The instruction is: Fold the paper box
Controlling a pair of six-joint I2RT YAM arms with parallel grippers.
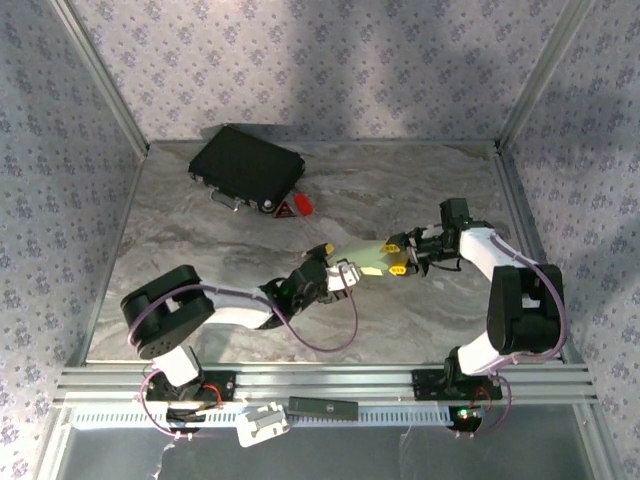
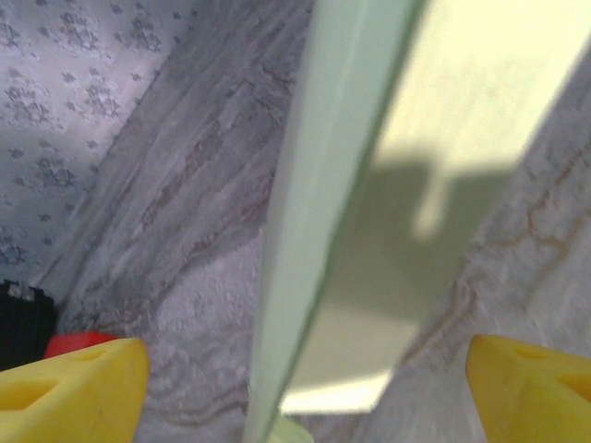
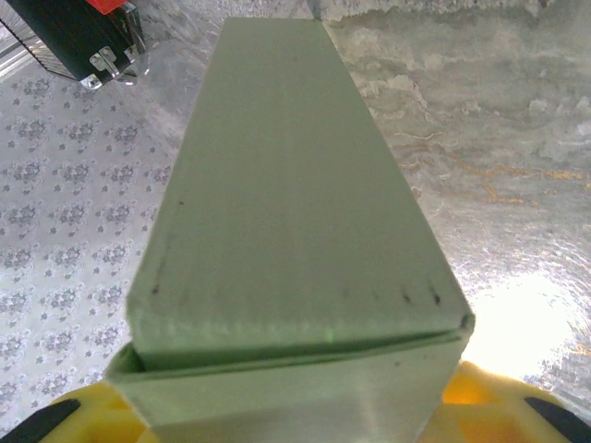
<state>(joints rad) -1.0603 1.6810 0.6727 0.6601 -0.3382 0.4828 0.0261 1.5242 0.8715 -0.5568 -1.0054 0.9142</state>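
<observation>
Obscuring right tool point(image 1: 399, 257) pads: gripped paper box point(image 3: 295, 212).

white/blk arms point(image 1: 236, 306), purple cables point(image 1: 331, 346); l hand point(image 1: 343, 268) & r hand point(image 1: 397, 257) yellow-fingered

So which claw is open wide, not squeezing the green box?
The left claw: its yellow fingers stand wide apart either side of the paper box, not touching it. The right claw pinches the box's other end.

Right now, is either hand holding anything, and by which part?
Right hand grips the paper box by its right end. Left hand is open around the other end, not gripping.
</observation>
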